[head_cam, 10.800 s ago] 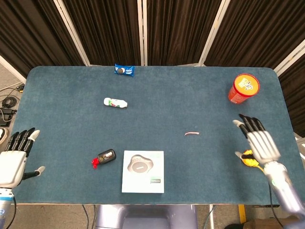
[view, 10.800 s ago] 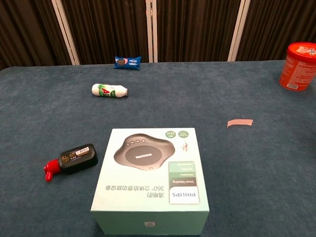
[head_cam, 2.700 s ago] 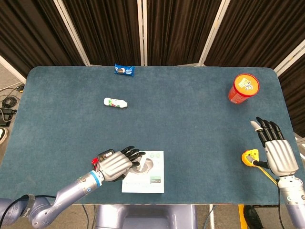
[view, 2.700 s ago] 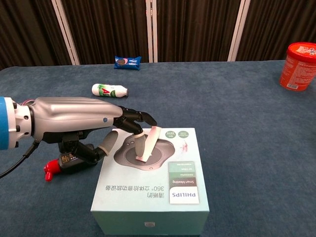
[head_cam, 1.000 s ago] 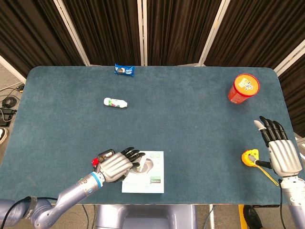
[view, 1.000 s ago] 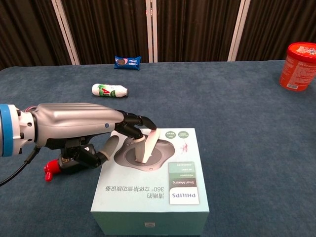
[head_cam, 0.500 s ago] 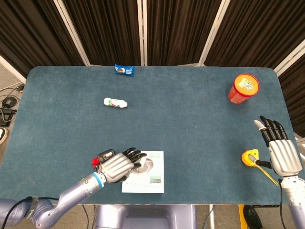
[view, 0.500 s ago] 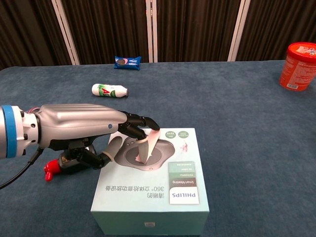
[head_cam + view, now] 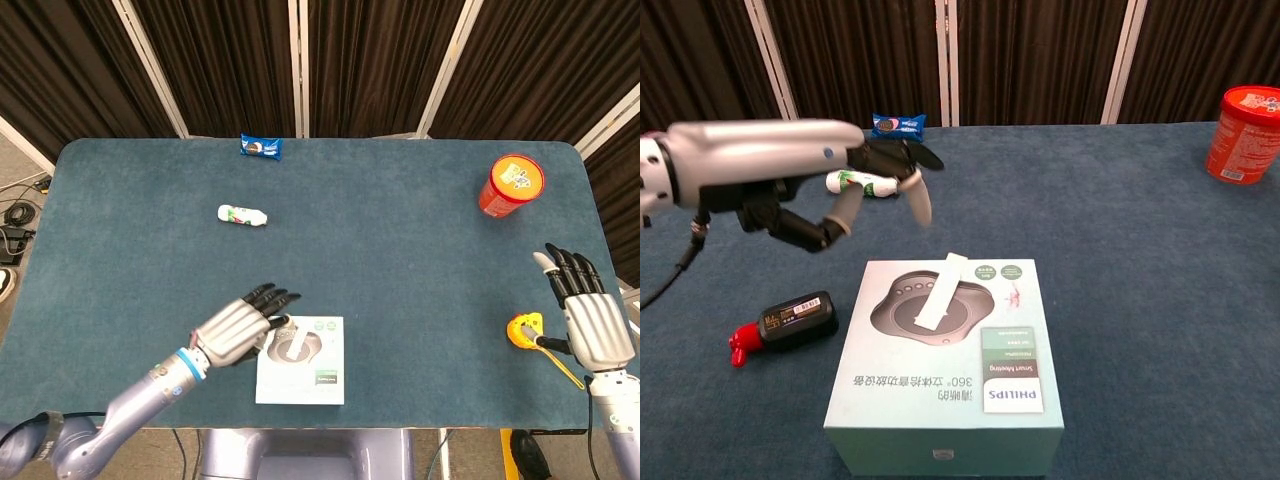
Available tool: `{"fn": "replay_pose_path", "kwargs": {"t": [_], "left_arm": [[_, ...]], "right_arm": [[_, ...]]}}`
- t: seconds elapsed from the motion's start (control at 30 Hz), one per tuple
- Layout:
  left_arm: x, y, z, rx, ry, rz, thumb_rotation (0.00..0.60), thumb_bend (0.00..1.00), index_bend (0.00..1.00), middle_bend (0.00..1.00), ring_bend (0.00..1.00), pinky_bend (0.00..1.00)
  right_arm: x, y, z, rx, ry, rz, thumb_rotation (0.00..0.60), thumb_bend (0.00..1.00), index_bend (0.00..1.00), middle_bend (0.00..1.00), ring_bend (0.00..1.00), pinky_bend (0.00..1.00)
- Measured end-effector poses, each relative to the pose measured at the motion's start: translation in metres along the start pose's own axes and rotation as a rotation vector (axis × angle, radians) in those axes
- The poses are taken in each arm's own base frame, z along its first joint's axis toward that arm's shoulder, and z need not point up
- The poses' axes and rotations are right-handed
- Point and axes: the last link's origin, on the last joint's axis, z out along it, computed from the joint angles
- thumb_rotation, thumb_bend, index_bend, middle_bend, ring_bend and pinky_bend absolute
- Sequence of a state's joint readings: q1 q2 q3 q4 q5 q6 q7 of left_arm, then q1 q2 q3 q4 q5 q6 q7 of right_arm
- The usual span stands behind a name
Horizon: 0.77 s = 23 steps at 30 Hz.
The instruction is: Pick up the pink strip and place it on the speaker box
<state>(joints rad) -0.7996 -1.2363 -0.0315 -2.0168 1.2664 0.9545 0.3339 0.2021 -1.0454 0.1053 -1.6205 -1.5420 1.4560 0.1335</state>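
Observation:
The pink strip [image 9: 941,291] [image 9: 292,349] lies flat on top of the pale green speaker box [image 9: 1010,420] [image 9: 326,387], over the printed speaker picture. My left hand [image 9: 790,170] [image 9: 236,331] hovers above and to the left of the box, fingers spread, holding nothing and clear of the strip. My right hand [image 9: 591,318] stays at the table's right edge, fingers extended and apart, empty; the chest view does not show it.
A black device with a red end [image 9: 788,323] lies left of the box. A white bottle [image 9: 243,215] and a blue snack pack [image 9: 261,147] sit further back. A red cup [image 9: 511,185] stands back right. A yellow object [image 9: 527,330] lies by my right hand.
My left hand has let go of the pink strip and lifted up and left off the box. The strip now lies flat on the box. The right hand has moved a little.

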Motion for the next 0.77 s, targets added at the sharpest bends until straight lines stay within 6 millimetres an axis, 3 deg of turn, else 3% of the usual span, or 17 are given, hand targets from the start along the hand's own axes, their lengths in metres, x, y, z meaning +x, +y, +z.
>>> {"fn": "replay_pose_path", "kwargs": {"t": [0.07, 0.17, 0.2, 0.27, 0.43, 0.6, 0.77], "left_arm": [[0.009, -0.007, -0.006, 0.024, 0.038, 0.002, 0.6, 0.93, 0.1, 0.0, 0.0, 0.0], [0.02, -0.019, -0.017, 0.069, 0.098, 0.009, 0.6, 0.41, 0.0, 0.0, 0.0, 0.0], [0.022, -0.025, -0.022, 0.093, 0.122, 0.009, 0.6, 0.17, 0.0, 0.0, 0.0, 0.0], [0.026, -0.033, -0.031, 0.139, 0.159, 0.011, 0.6, 0.03, 0.0, 0.0, 0.0, 0.0], [0.024, -0.064, -0.071, 0.321, 0.27, 0.022, 0.6, 0.0, 0.0, 0.0, 0.0, 0.0], [0.0, -0.094, -0.127, 0.512, 0.337, 0.041, 0.6, 0.0, 0.0, 0.0, 0.0, 0.0], [-0.017, -0.109, -0.147, 0.565, 0.343, 0.012, 0.6, 0.0, 0.0, 0.0, 0.0, 0.0]], "right_arm": [[0.0, 0.0, -0.001, 0.0, -0.002, -0.001, 0.6, 0.01, 0.1, 0.0, 0.0, 0.0], [-0.001, -0.001, -0.001, -0.001, -0.004, -0.005, 0.6, 0.01, 0.1, 0.0, 0.0, 0.0], [-0.001, -0.001, -0.001, -0.001, -0.005, -0.006, 0.6, 0.01, 0.1, 0.0, 0.0, 0.0], [-0.001, -0.001, -0.001, -0.003, -0.006, -0.01, 0.6, 0.01, 0.1, 0.0, 0.0, 0.0], [-0.001, 0.0, -0.002, -0.015, -0.002, -0.028, 0.6, 0.01, 0.09, 0.0, 0.0, 0.0], [-0.002, 0.001, -0.002, -0.032, -0.002, -0.063, 0.6, 0.01, 0.02, 0.0, 0.0, 0.0], [-0.004, 0.001, -0.004, -0.04, -0.044, -0.047, 0.6, 0.0, 0.0, 0.0, 0.0, 0.0]]}}
